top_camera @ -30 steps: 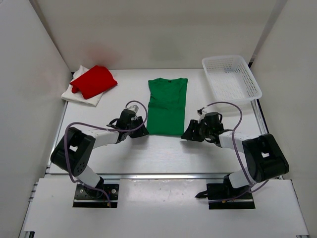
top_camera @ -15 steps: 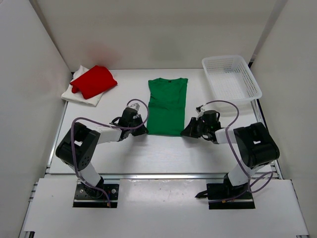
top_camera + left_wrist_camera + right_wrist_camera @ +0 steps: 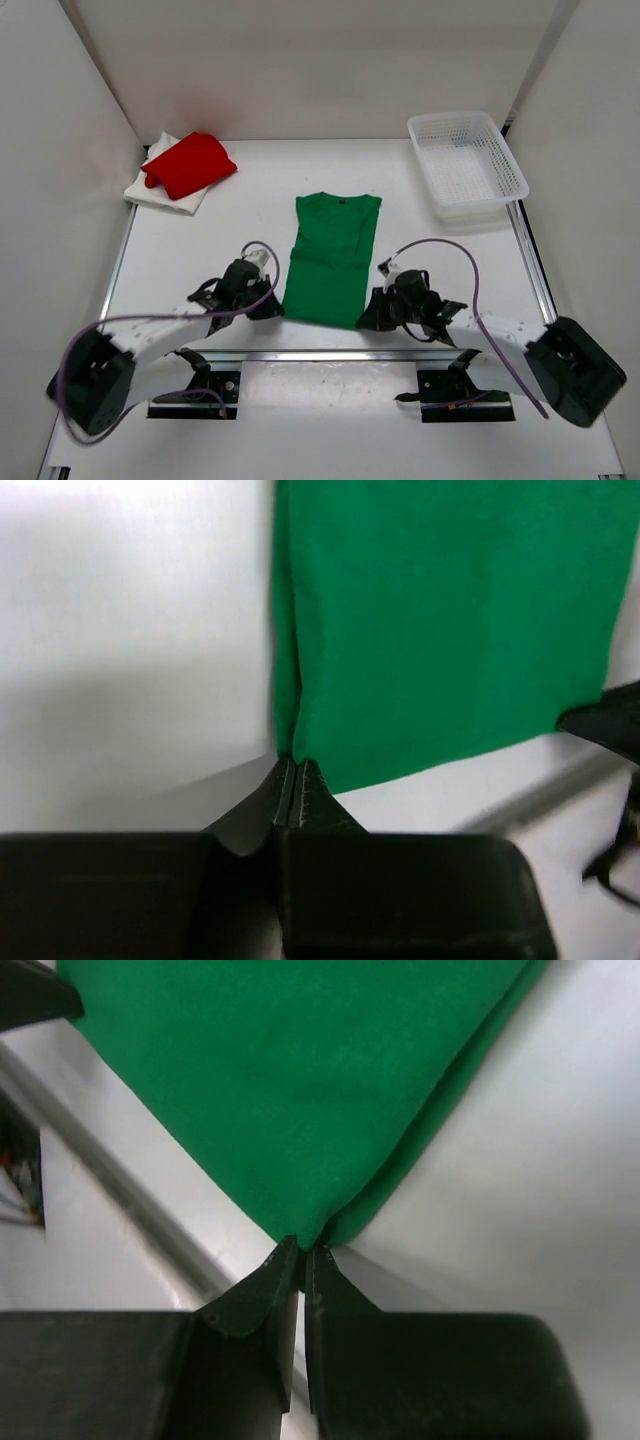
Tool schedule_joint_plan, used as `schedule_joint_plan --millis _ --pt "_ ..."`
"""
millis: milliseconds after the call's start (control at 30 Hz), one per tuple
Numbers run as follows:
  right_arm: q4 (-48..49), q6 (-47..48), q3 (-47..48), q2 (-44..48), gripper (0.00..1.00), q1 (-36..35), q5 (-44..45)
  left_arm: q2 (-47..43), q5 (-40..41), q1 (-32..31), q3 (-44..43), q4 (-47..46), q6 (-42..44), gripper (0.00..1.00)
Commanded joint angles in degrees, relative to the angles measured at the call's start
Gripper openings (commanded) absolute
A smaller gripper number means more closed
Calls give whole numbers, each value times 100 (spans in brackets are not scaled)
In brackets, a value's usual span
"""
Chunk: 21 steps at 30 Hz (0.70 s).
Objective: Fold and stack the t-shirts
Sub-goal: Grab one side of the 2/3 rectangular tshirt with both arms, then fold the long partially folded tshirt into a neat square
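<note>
Folding step, I think; left claw point(image 3: 272, 310) and right claw point(image 3: 368, 320) each pinch a bottom corner of the green t-shirt point(image 3: 330, 255), low middle of the frame — next, likely lift both corners up to the collar.

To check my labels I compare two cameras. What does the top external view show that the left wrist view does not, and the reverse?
Only the top external view: the whole green cloth t-shirt, the red cloth t-shirt lying on the white cloth t-shirt, the white plastic lattice basket, the left arm, most of the right arm. Only the left wrist view: the left fingers shut on that green shirt's near left corner. Both: green cloth on the white table.
</note>
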<state>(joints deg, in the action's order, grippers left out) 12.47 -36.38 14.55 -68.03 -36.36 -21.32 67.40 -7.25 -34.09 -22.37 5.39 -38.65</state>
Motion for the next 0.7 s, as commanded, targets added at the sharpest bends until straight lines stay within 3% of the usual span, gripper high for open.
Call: schedule_joint_plan --millis 0,133,233,267,433,667 --pt "-1138 -526 -162 963 0 -826 856 -1434 -84 -255 251 1287 -72 0" --pt "-2053 -538 388 1941 0 -1058 1191 -2362 171 -450 -625 2211 -239 0" --pt "-2284 23 1205 1865 0 -514 982 -2066 -127 75 -1408 2090 16 0" --pt "-2310 165 1522 1681 1 -34 624 -1925 -276 269 -1532 1906 94 0" --pt "-2179 1149 2920 249 0 1664 -494 -30 -392 745 -2675 879 253 0" --pt "-1969 1265 4766 -2474 0 2756 -1294 3021 -313 1246 -4826 691 104 0"
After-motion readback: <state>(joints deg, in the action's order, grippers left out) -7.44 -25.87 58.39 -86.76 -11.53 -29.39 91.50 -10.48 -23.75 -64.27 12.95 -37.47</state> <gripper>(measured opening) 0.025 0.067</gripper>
